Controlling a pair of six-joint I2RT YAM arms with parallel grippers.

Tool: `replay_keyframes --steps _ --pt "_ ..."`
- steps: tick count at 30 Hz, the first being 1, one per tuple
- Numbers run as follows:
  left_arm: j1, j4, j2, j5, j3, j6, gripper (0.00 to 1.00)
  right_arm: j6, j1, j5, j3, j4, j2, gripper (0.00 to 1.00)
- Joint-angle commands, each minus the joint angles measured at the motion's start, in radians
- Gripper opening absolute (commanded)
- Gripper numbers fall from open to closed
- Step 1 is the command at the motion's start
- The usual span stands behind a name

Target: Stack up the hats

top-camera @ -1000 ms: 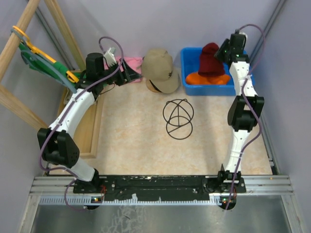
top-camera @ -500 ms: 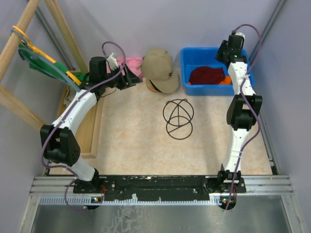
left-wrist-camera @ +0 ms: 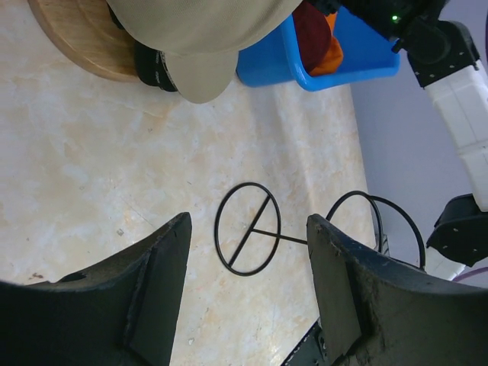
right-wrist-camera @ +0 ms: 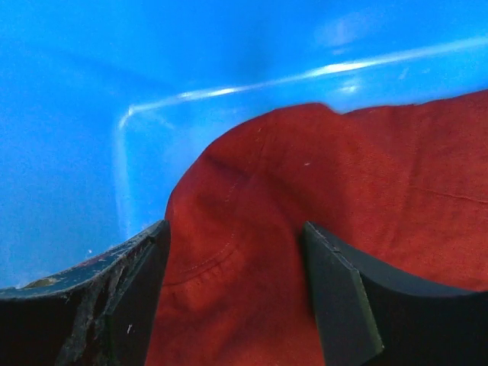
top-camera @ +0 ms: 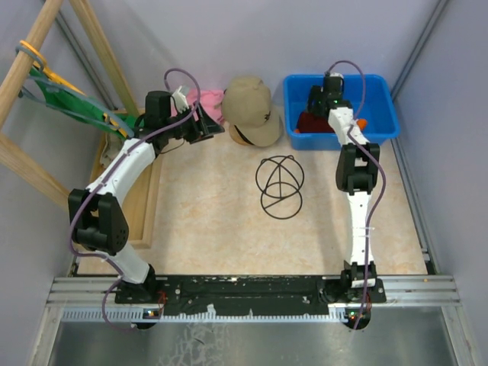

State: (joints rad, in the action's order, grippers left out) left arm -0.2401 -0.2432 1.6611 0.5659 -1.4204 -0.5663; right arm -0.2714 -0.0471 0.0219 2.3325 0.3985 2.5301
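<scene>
The dark red hat lies flat in the blue bin, and a corner of the bright orange hat sticks out beside it. My right gripper hangs low in the bin, open, its fingers either side of the red fabric without pinching it. A tan cap rests at the back centre, with a straw-coloured hat's edge showing beneath it. Just left of the tan cap, my left gripper is open and empty.
A black wire stand lies mid-table. A pink folded cloth sits behind the left gripper. A green garment on a yellow hanger hangs from the wooden frame at far left. A wooden board lies along the left wall.
The right gripper let go of the dark red hat, which dropped from held upright to lying flat in the bin. The right arm then swung left and down over it. The left gripper edged down.
</scene>
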Motion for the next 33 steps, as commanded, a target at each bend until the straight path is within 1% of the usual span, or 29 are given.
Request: replay_keyframes --steps 1,4,9,11,13,14,15,17,21,24,25,26,27,29,30,31,33 --pt "-0.002 -0.022 0.021 -0.009 -0.027 0.026 0.68 0.052 -0.016 0.05 0.11 -0.046 0.041 0.7" --pt "-0.002 -0.034 0.019 -0.014 -0.015 0.032 0.68 0.083 -0.019 0.075 0.106 -0.063 0.063 0.72" --pt "-0.002 -0.033 0.006 -0.025 0.021 0.033 0.68 0.105 -0.019 0.119 0.103 -0.074 0.08 0.72" --pt "-0.002 -0.033 0.007 -0.025 0.029 0.031 0.67 0.105 -0.019 0.139 0.107 -0.081 0.084 0.69" --pt "-0.002 -0.033 0.008 -0.022 0.035 0.028 0.68 0.107 -0.019 0.151 0.117 -0.089 0.093 0.61" --pt "-0.002 -0.033 0.007 -0.021 0.037 0.027 0.68 0.106 -0.018 0.152 0.122 -0.093 0.1 0.6" --pt "-0.002 -0.034 0.008 -0.02 0.038 0.027 0.68 0.103 -0.017 0.154 0.129 -0.092 0.109 0.6" --pt "-0.002 -0.039 0.006 -0.021 0.038 0.028 0.67 0.099 -0.016 0.153 0.137 -0.091 0.122 0.63" --pt "-0.002 -0.055 0.0 -0.026 0.042 0.036 0.67 0.09 -0.017 0.136 0.138 -0.075 0.131 0.64" --pt "-0.002 -0.054 -0.003 -0.024 0.052 0.034 0.67 0.093 -0.017 0.141 0.129 -0.07 0.127 0.62" --pt "-0.002 -0.054 -0.006 -0.024 0.055 0.03 0.67 0.093 -0.017 0.147 0.129 -0.07 0.127 0.58" --pt "-0.001 -0.054 -0.007 -0.024 0.057 0.031 0.67 0.091 -0.017 0.152 0.129 -0.07 0.127 0.51" --pt "-0.002 -0.054 -0.009 -0.023 0.06 0.031 0.67 0.09 -0.017 0.158 0.129 -0.07 0.127 0.39" --pt "-0.002 -0.054 -0.015 -0.026 0.067 0.029 0.67 0.086 -0.017 0.165 0.131 -0.065 0.121 0.12" --pt "-0.002 -0.054 -0.018 -0.027 0.069 0.027 0.67 0.086 -0.017 0.171 0.131 -0.063 0.114 0.02" --pt "-0.002 -0.054 -0.02 -0.028 0.07 0.027 0.67 0.085 -0.019 0.178 0.13 -0.058 0.105 0.0" --pt "-0.002 -0.055 -0.024 -0.027 0.068 0.025 0.67 0.088 -0.019 0.181 0.124 -0.046 0.073 0.0"
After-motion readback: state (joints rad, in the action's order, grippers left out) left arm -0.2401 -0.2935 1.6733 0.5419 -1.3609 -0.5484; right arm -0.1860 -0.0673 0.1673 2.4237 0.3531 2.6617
